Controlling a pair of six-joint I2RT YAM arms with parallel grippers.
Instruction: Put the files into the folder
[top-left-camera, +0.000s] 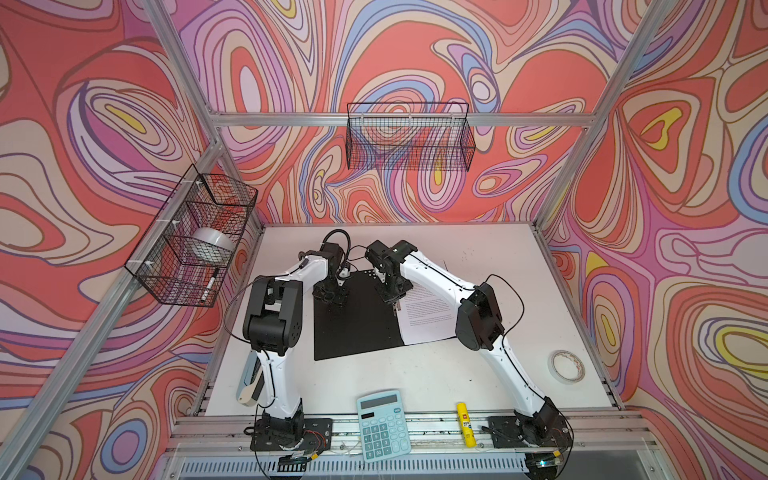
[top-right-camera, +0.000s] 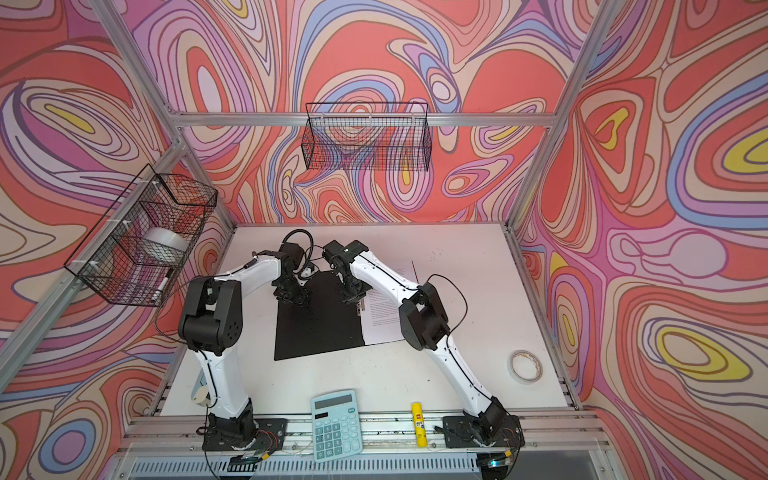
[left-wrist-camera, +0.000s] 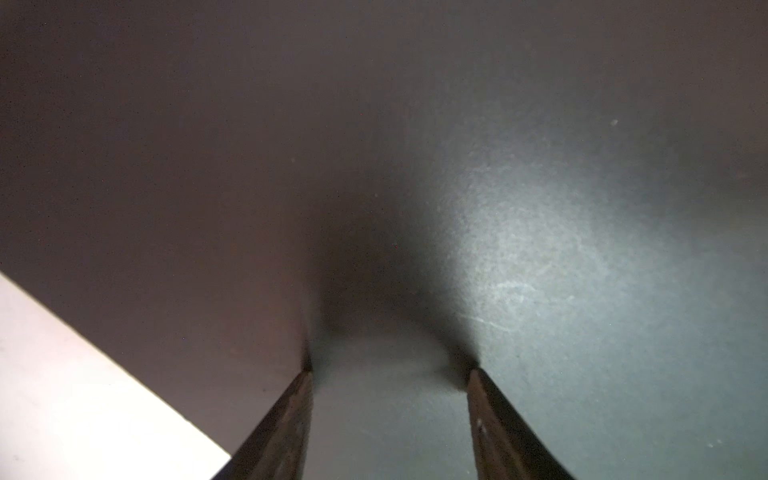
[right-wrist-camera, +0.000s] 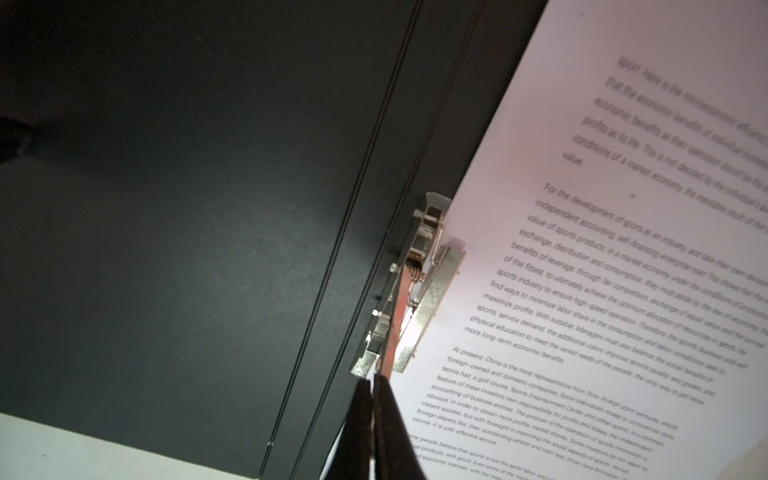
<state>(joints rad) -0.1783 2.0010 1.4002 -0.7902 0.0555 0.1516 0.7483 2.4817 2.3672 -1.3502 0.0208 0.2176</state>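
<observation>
On the right half of the open folder (top-left-camera: 353, 324), the files (top-left-camera: 428, 311) lie face up, and in the right wrist view their printed text (right-wrist-camera: 582, 291) is readable. The inner edge of the sheets sits beside the spine, where the knurled plate of the metal clip bar (right-wrist-camera: 428, 291) lies over the paper. The folder itself lies flat toward the back middle of the white table (top-left-camera: 478, 374), black inside up, its left half bare. My right gripper (right-wrist-camera: 374, 382) stands at the near end of the clip bar with its fingers pressed together; I cannot tell whether they pinch any part of it. My left gripper (left-wrist-camera: 390, 374) is down on the bare black half, fingers spread apart and both tips resting on the cover, grasping nothing. Along the front edge of the table sit a pale blue calculator (top-left-camera: 383, 424) and a yellow glue stick (top-left-camera: 466, 424), and a roll of tape (top-left-camera: 567, 365) lies off to the right. A wire basket (top-left-camera: 195, 237) on the left frame holds a larger roll and a marker (top-left-camera: 210, 284); another wire basket (top-left-camera: 409, 137) hangs on the back rail.
</observation>
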